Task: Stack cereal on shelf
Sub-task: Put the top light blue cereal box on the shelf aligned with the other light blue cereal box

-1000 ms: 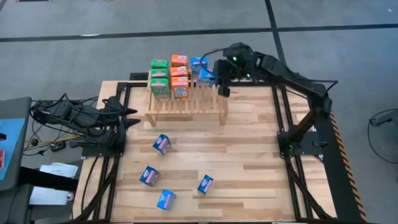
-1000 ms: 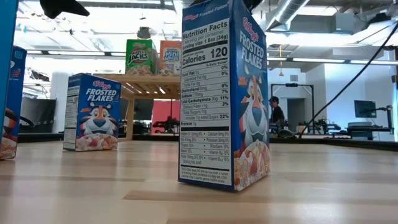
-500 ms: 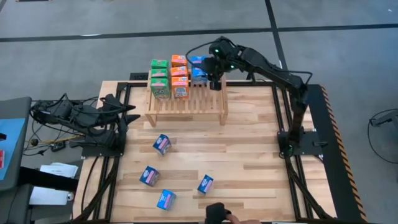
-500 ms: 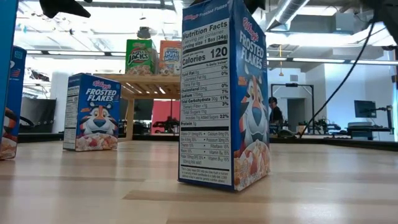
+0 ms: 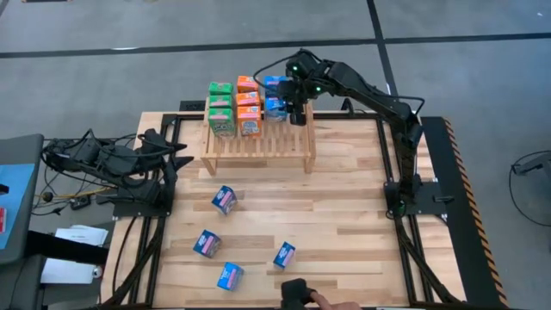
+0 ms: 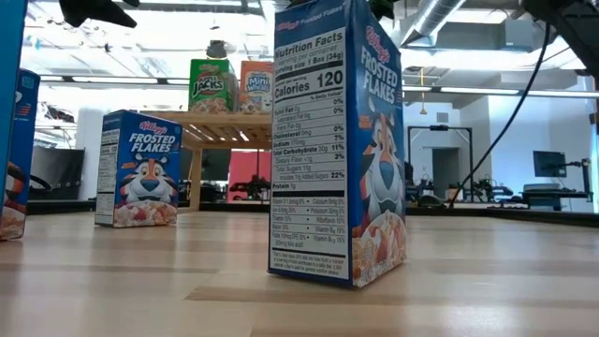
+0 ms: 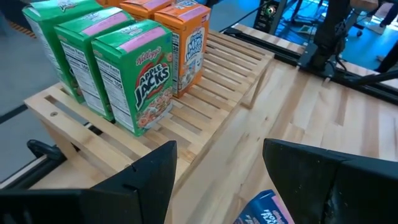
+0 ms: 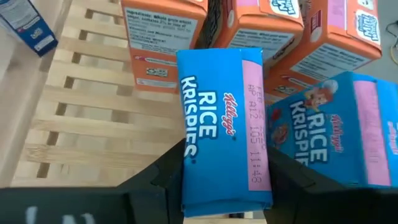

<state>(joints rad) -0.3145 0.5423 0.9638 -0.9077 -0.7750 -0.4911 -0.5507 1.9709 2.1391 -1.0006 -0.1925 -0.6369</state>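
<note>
Gripping a blue Rice Krispies box point(image 8: 224, 124), our right gripper point(image 5: 291, 109) hangs over the far right of the shelf point(image 5: 258, 142), beside green and orange boxes point(image 5: 234, 105). Our left gripper point(image 5: 176, 159) waits with fingers apart at the table's left edge point(image 5: 168, 258); four blue boxes point(image 5: 224, 200) lie nearer.

Cereal boxes point(image 5: 235, 108) upright on slatted wooden shelf point(image 5: 258, 146)

Green boxes point(image 5: 220, 108), orange boxes point(image 5: 249, 105), blue boxes point(image 5: 274, 96) on pale slatted shelf point(image 5: 258, 142). Blue boxes point(image 5: 223, 200) scattered on light plank surface point(image 5: 344, 198). Black arms.
</note>
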